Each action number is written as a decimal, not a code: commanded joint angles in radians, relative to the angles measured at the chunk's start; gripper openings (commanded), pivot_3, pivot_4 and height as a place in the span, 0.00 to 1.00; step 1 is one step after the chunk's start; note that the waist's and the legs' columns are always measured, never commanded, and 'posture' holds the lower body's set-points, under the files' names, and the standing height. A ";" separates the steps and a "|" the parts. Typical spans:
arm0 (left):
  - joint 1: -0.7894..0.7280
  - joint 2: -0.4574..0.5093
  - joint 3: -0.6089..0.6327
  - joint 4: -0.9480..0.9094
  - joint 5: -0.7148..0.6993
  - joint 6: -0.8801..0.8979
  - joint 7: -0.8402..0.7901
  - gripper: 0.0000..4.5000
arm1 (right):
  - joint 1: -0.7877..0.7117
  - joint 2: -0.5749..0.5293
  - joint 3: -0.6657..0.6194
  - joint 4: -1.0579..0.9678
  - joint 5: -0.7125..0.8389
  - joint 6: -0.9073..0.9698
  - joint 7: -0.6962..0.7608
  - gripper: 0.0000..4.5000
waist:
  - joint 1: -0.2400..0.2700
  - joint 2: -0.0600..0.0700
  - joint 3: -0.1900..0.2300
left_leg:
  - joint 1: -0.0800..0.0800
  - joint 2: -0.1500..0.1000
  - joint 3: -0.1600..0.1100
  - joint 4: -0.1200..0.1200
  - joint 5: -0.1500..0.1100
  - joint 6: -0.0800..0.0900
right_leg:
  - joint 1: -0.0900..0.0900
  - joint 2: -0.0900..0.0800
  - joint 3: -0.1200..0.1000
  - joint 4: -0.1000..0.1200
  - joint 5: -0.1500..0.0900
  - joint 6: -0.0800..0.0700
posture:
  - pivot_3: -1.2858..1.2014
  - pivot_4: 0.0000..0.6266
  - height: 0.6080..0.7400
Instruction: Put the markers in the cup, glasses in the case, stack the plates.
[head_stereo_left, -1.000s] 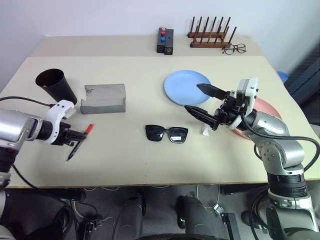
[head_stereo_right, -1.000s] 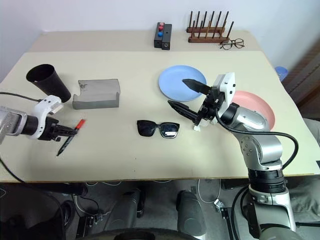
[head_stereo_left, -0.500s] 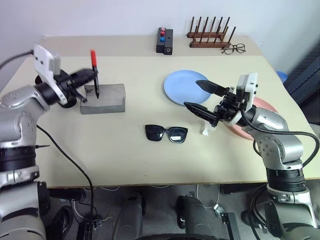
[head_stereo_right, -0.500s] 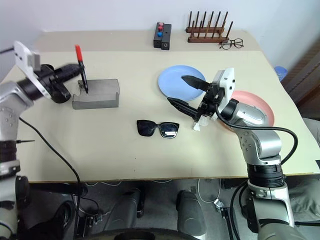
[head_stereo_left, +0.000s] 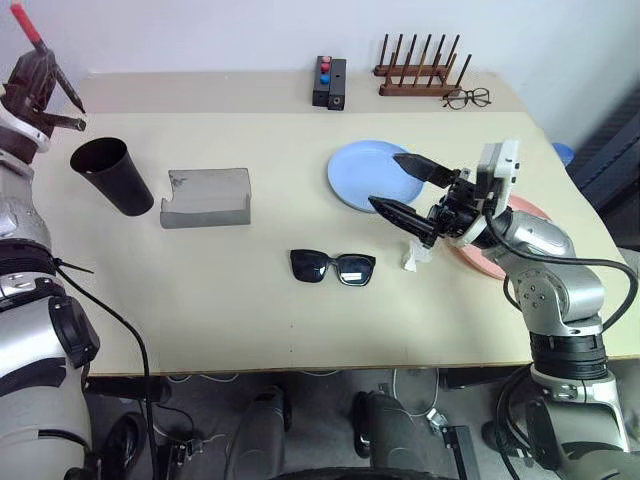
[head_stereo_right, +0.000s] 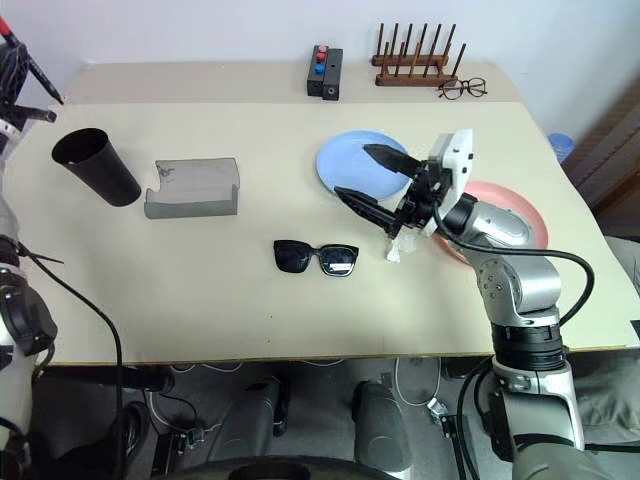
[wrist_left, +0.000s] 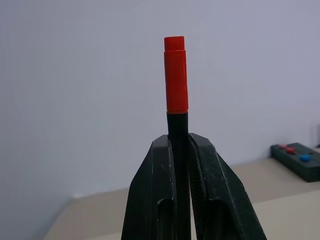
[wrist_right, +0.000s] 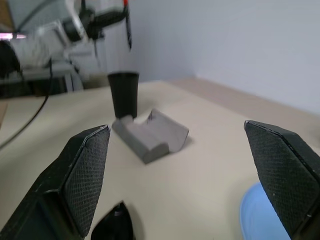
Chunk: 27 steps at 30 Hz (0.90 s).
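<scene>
My left gripper (head_stereo_left: 33, 58) is raised at the far left, above and behind the black cup (head_stereo_left: 110, 175), and is shut on the red-capped black marker (wrist_left: 176, 75), cap up. The cup stands upright on the table, with the grey case (head_stereo_left: 207, 197) open beside it. The black sunglasses (head_stereo_left: 333, 267) lie in the middle. My right gripper (head_stereo_left: 387, 181) hovers open over the near edge of the blue plate (head_stereo_left: 360, 165). Its arm covers part of the pink plate (head_stereo_left: 535, 212). A small white piece (head_stereo_left: 411, 259) pokes out beneath this gripper; I cannot tell what it is.
At the back of the table are a black box with red and blue buttons (head_stereo_left: 331, 80), a wooden peg rack (head_stereo_left: 420, 72) and wire-framed eyeglasses (head_stereo_left: 468, 97). The table's front edge runs well below the sunglasses.
My left arm has lifted the red-capped marker from low beside the case up and to the far left, turning it cap-up. The right arm has stayed put.
</scene>
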 joint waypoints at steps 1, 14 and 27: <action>-0.011 0.018 0.043 0.026 -0.014 -0.038 0.040 0.02 | -0.020 0.012 -0.049 -0.052 0.057 -0.018 -0.003 0.98 | 0.000 0.000 0.000 | 0.000 0.000 0.000 0.000 0.000 0.000 | 0.000 0.000 0.000 0.000 0.000 0.000 | 0.52 0.24 1.00; 0.056 -0.002 0.097 0.045 -0.081 0.040 0.015 0.02 | -0.017 0.007 -0.033 -0.048 0.058 -0.026 0.001 0.98 | -0.003 0.000 0.000 | 0.001 0.000 0.000 0.000 0.000 0.000 | 0.000 0.000 0.000 0.001 0.000 0.000 | 0.52 0.24 1.00; 0.099 -0.029 0.081 0.033 -0.075 0.077 0.012 0.20 | -0.016 0.002 -0.015 -0.042 0.024 -0.035 0.009 0.98 | -0.001 -0.001 0.000 | 0.001 0.000 0.000 0.000 0.000 0.000 | 0.001 0.000 0.000 0.000 0.000 0.000 | 0.52 0.24 1.00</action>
